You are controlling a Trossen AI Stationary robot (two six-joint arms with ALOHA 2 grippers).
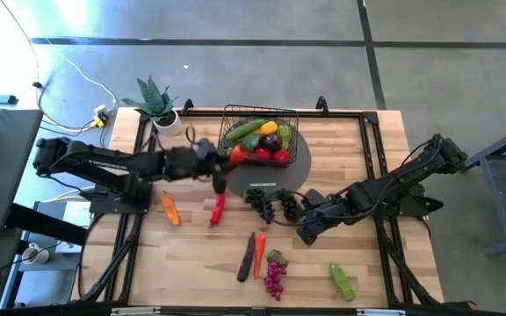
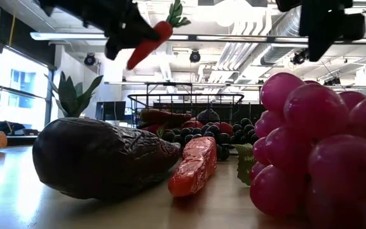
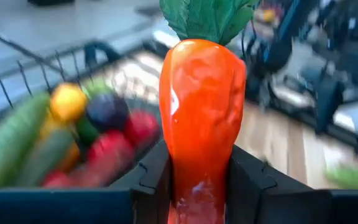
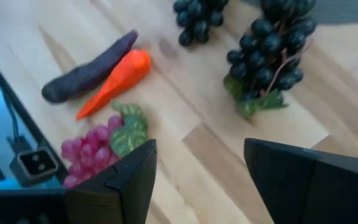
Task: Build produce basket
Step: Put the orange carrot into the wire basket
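My left gripper (image 1: 225, 162) is shut on an orange carrot (image 3: 201, 106) with green leaves, in the air at the near left corner of the black wire basket (image 1: 262, 112). The basket stands on a grey disc and holds a cucumber, a lemon, red fruit and other produce (image 1: 262, 140). My right gripper (image 4: 197, 155) hangs open above the table, right of two bunches of dark grapes (image 4: 266, 56), with nothing between its fingers. Loose produce lies on the table: an eggplant (image 1: 247, 257), a carrot (image 1: 260, 253), pink grapes (image 1: 275, 276) and a cucumber (image 1: 342, 281). My left gripper pinches the carrot's narrow lower part (image 3: 197, 180) between its two fingers (image 3: 151, 177). The fingers come from the table's left, nearly level. The carrot is lifted clear and sticks out beyond the fingers, its leafy thick end (image 2: 175, 14) tilted upward toward the basket.
An orange carrot (image 1: 171, 209) and a red pepper (image 1: 217, 208) lie on the table below the left arm. A potted spiky plant (image 1: 156, 101) stands at the far left corner. Bare wood lies along the table's right side.
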